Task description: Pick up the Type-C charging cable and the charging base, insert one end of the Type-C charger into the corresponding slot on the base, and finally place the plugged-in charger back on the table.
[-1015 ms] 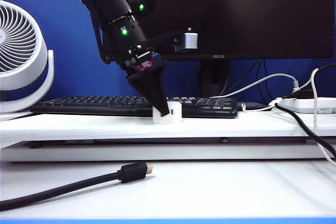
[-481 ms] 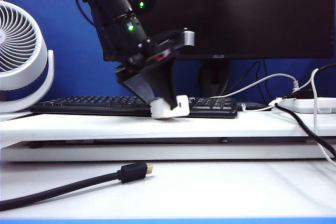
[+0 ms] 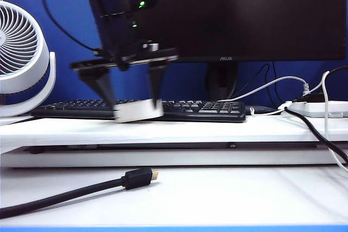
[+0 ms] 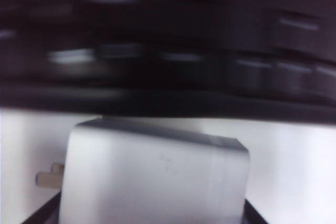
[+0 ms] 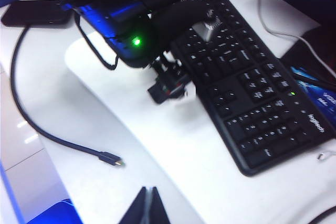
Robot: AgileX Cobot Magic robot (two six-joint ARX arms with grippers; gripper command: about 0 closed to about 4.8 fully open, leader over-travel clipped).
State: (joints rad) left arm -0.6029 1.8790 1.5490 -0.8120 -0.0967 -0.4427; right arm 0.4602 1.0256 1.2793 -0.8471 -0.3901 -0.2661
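Since the earlier frame the left claw (image 3: pixel 132 111) has rolled and carried the charging base (image 3: pixel 138 111) leftward, pinched between wide fingers just above the shelf board (image 3: pixel 217 130), before the keyboard (image 3: pixel 206 110). It could slip during fast turning. The right claw (image 5: pixel 147 206), pressed together, waits apart.

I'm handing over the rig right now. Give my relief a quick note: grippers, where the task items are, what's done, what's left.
Left gripper: shut on the charging base, held just above the raised shelf of the table, in front of the keyboard; left wrist view is blurred.
Right gripper: shut, empty, hanging over the table away from the work.
Type-C charging cable: not clearly identifiable in any view.
Done: base picked up.
Left: pick up the cable, plug it into the base, set both down.
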